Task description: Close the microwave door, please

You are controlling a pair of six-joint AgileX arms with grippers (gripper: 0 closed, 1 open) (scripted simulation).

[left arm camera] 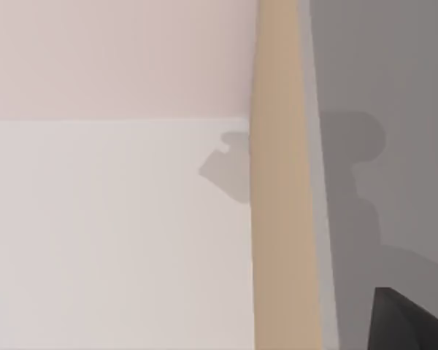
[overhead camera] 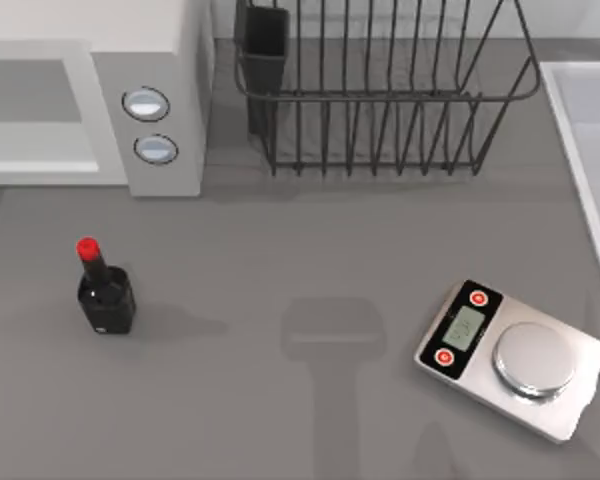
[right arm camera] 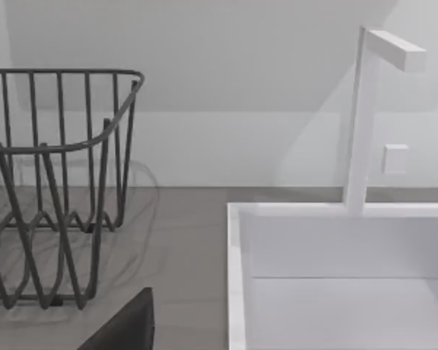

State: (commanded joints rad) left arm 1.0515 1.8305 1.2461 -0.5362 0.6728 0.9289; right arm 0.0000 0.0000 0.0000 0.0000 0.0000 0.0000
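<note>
While the microwave [overhead camera: 145, 110] sits far left, a bottle [overhead camera: 104, 290] stands nearby; gripper states: cannot tell.

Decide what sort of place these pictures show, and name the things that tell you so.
Most likely a kitchen counter: a white microwave at the back left, a wire dish rack beside it, and a sink with a tap at the right.
</note>
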